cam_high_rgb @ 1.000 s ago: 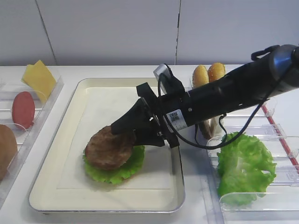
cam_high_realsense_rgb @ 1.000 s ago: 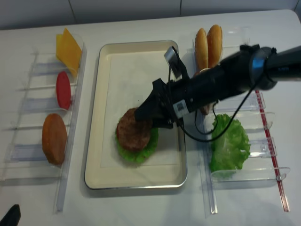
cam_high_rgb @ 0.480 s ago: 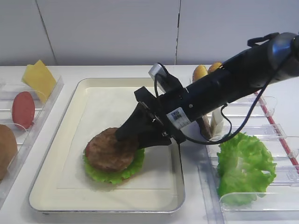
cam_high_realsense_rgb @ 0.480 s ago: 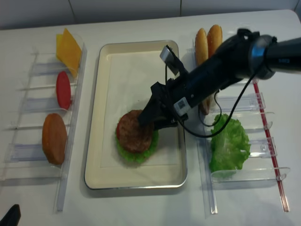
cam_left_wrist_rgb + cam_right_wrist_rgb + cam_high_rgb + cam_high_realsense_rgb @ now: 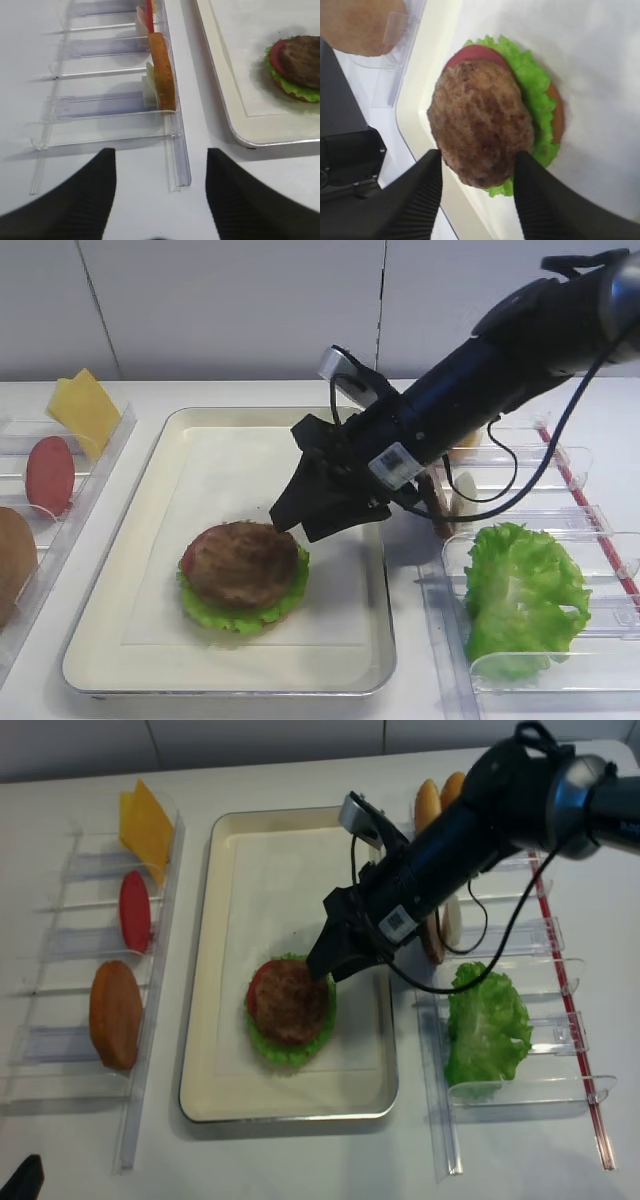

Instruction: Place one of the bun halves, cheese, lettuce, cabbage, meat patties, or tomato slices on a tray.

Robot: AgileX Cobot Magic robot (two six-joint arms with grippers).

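Observation:
A meat patty (image 5: 240, 562) lies on top of a stack on the tray (image 5: 110, 570). Under it are a tomato slice (image 5: 475, 51), a lettuce leaf (image 5: 285, 602) and a bun half (image 5: 557, 112). My right gripper (image 5: 300, 518) hangs just above the patty's right edge, tilted down toward it. Its jaws are open and hold nothing; in the right wrist view the fingers (image 5: 420, 195) frame the patty's near edge from above. My left gripper (image 5: 160, 150) is open over bare table, next to the end of the left rack (image 5: 172, 150).
The left clear rack holds cheese (image 5: 85, 410), a tomato slice (image 5: 50, 475) and a bun half (image 5: 12, 560). The right rack (image 5: 590, 530) holds upright bun halves (image 5: 428, 800), a standing patty (image 5: 432, 940) and a large lettuce leaf (image 5: 520, 600). The right arm reaches across the tray's right rim.
My right gripper has drawn back to the right, off the patty. The patty has settled flat on the stack. The jaws' width looks the same.

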